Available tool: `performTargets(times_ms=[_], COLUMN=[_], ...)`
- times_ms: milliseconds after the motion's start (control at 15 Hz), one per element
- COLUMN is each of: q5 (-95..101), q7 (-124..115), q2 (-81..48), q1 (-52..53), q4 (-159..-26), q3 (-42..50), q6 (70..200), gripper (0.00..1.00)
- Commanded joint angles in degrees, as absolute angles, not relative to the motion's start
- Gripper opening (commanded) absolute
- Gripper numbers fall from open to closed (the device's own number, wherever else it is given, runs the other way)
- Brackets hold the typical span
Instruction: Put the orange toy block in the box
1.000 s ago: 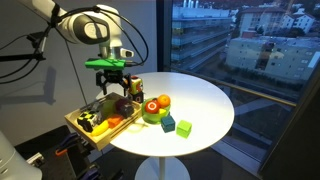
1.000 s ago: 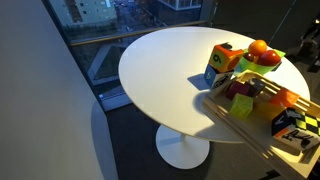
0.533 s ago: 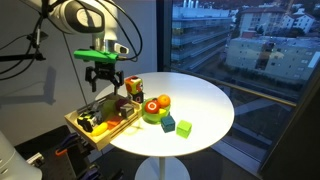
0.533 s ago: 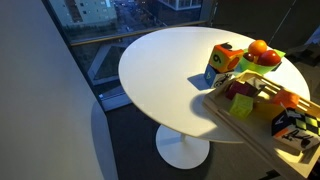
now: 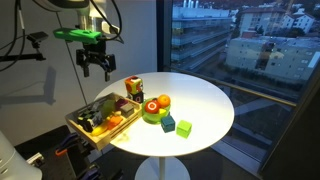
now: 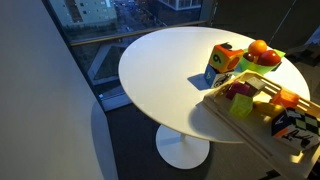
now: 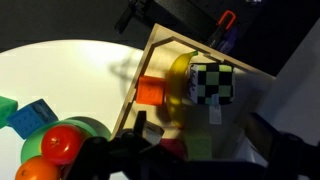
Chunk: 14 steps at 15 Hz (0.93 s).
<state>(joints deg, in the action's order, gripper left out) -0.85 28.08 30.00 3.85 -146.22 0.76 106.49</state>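
The orange toy block (image 7: 152, 91) lies inside the box (image 7: 176, 40), close to its rim, next to a yellow toy. It also shows in an exterior view (image 6: 288, 98), and as a small orange patch in the box in the other exterior view (image 5: 116, 121). The box is a light-wood tray (image 5: 85, 130) at the table's edge (image 6: 236, 126), holding several colourful toys. My gripper (image 5: 97, 66) hangs high above the box, open and empty. In the wrist view its dark fingers (image 7: 200, 140) stand apart over the tray.
A multicoloured cube (image 5: 133, 87) (image 6: 221, 63) stands beside the box. A green bowl of fruit (image 5: 155, 107) (image 6: 262, 52) (image 7: 60, 145) and a blue and a green cube (image 5: 176, 126) sit on the white round table (image 5: 205, 100). A black-and-white checkered cube (image 7: 210, 82) lies in the box.
My gripper has risen from just above the box to well above it and shifted away from the table's middle. It stays open and empty.
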Motion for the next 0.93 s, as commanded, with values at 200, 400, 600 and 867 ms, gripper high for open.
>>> performTargets(times_ms=[200,400,600,867], q5=[-2.3,-1.7,-1.1,-0.1], q7=[16.7,12.4,9.1,7.5], q2=[38.2,40.7,42.3,42.6], q1=[3.2,2.6,2.0,1.8], q4=[-144.6,-144.3,-143.8,-142.6], q3=[2.0,1.7,1.1,0.7], q6=[102.8,103.3,103.7,103.7], gripper=[1.0,1.0,1.0,1.0])
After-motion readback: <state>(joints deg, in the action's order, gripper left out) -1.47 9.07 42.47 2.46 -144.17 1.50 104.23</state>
